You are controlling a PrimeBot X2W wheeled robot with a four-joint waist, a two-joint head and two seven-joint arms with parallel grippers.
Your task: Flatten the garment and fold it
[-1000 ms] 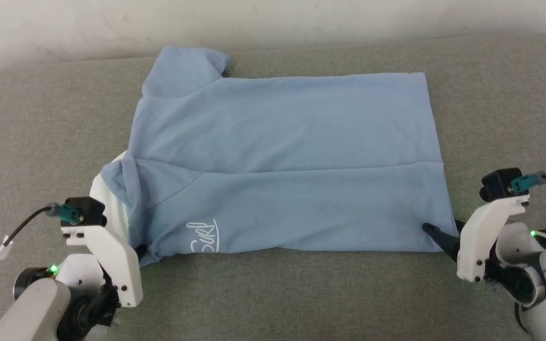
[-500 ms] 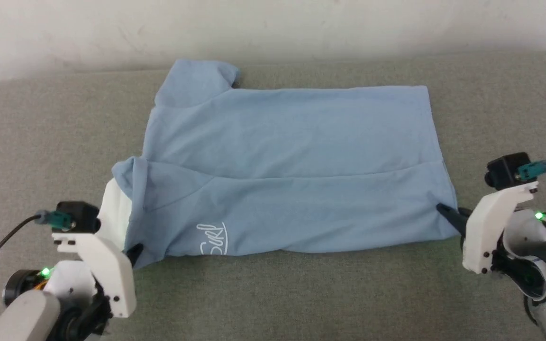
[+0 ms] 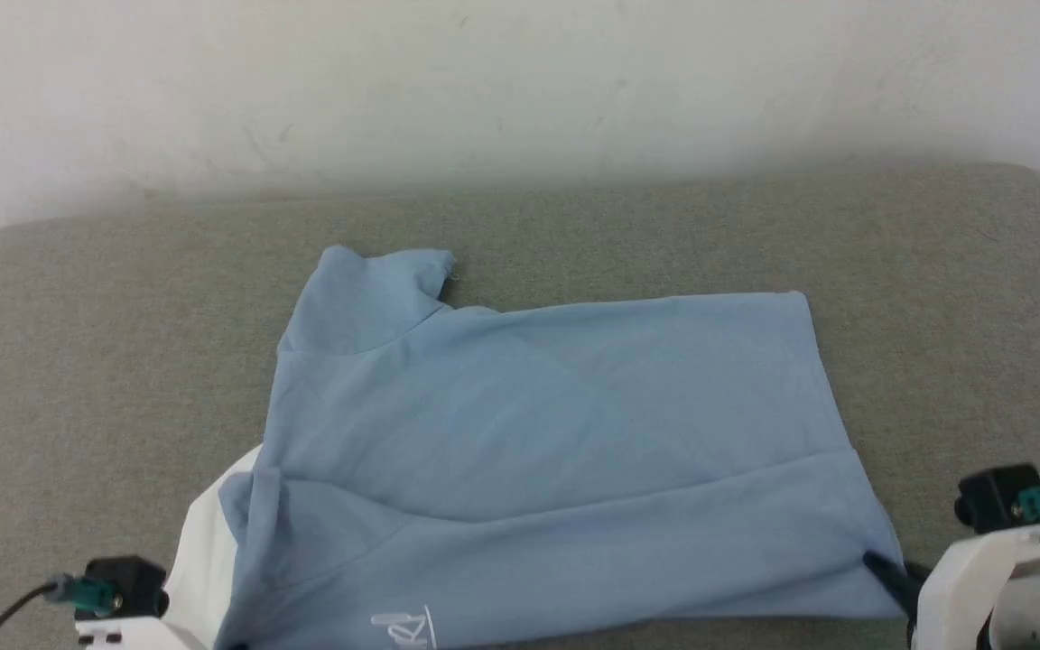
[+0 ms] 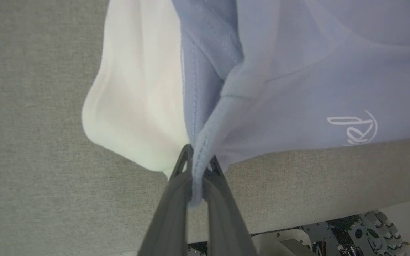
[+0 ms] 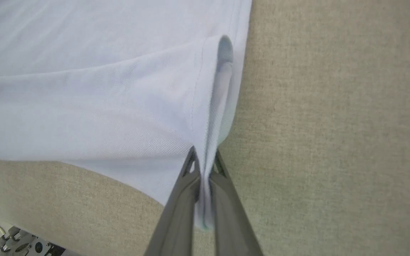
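The light blue T-shirt (image 3: 538, 451) lies spread on the grey cushion, its near long edge folded up over the body, one sleeve at the far left. A white patch (image 3: 204, 551) shows at its near left corner, and white script (image 4: 354, 126) marks the near panel. My left gripper (image 4: 198, 161) is shut on the shirt's near left corner beside the white patch (image 4: 137, 96). My right gripper (image 5: 205, 160) is shut on the near right hem corner, with the shirt (image 5: 101, 96) stretching away to the left. One dark right fingertip (image 3: 877, 567) pokes out at the shirt's near right corner.
The grey upholstered surface (image 3: 96, 361) runs back to a white wall (image 3: 484, 81), with bare fabric on both sides of the shirt. Its front edge and the robot's base (image 4: 333, 238) show at the bottom of the left wrist view.
The head camera has tilted up, so the shirt and both arms sit lower in the picture. My left gripper has stayed shut on its corner, my right gripper has closed on its own, and the folded near panel lies further over the body.
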